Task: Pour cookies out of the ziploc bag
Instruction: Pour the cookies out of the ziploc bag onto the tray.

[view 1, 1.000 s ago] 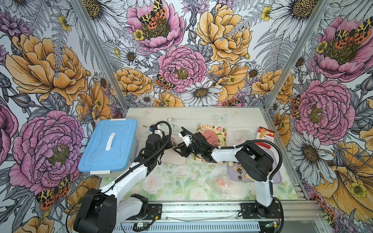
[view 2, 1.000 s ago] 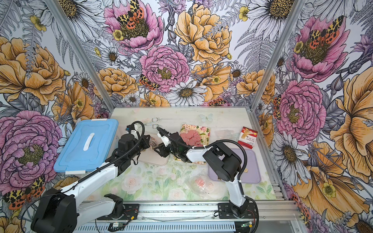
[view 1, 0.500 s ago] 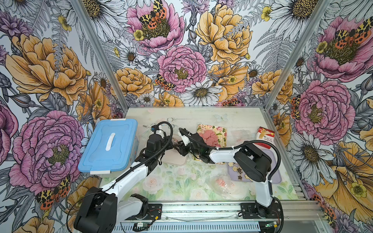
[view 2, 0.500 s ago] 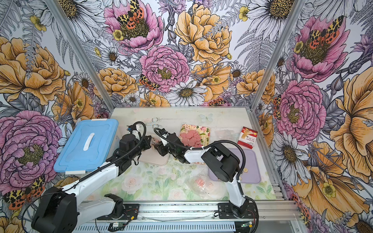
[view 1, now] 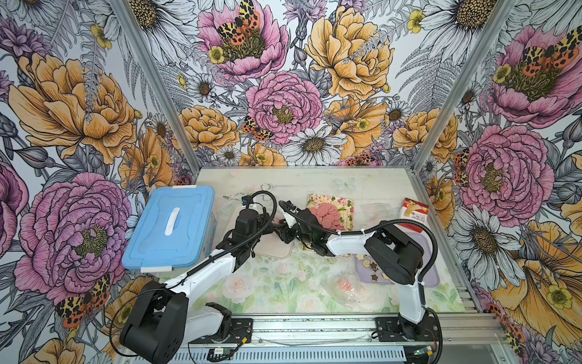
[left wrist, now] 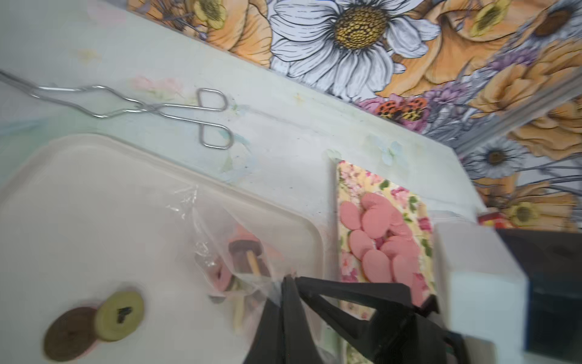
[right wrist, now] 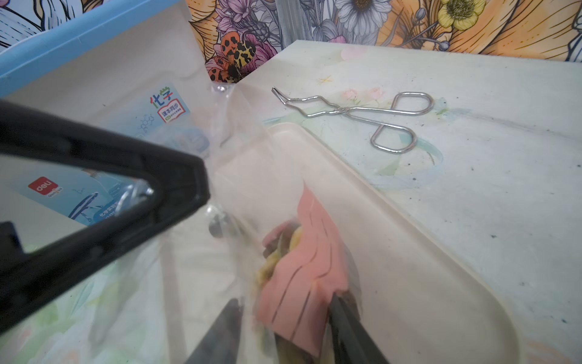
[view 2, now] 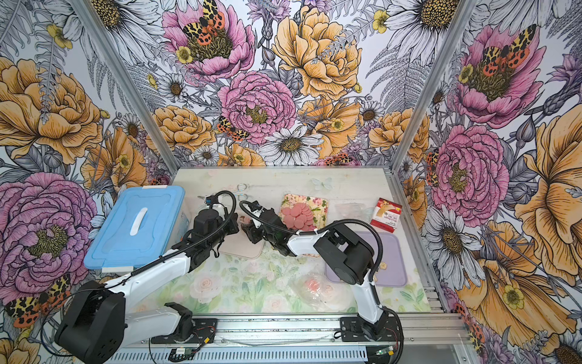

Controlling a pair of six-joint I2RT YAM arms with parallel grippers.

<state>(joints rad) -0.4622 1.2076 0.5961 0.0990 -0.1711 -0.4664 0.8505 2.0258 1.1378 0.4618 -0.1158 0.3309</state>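
Observation:
A clear ziploc bag [left wrist: 217, 249] hangs over a beige tray [view 1: 274, 249] at mid-table, held between both grippers. My left gripper [left wrist: 288, 279] is shut on the bag's film at one edge. My right gripper [right wrist: 283, 299] is part open round the bag's bunched part [right wrist: 252, 195], where a pink strip and several cookies [right wrist: 283, 245] sit between its jaws. Two round cookies, one brown [left wrist: 69, 334] and one yellow [left wrist: 119, 315], lie loose on the tray. In both top views the grippers [view 1: 272, 225] [view 2: 248, 228] meet tip to tip and hide the bag.
Pink round discs [view 1: 326, 216] lie on a floral plate [view 1: 343, 201] behind the right arm. A purple tray [view 1: 431, 277] holds star biscuits. Another clear bag [view 1: 349, 286] lies at the front. A blue-lidded box [view 1: 170, 227] stands left, metal tongs [right wrist: 346, 110] behind, a red carton [view 1: 414, 212] far right.
My right gripper has turned and shifted a little to the back, with the bag still between the grippers. The left arm has barely moved.

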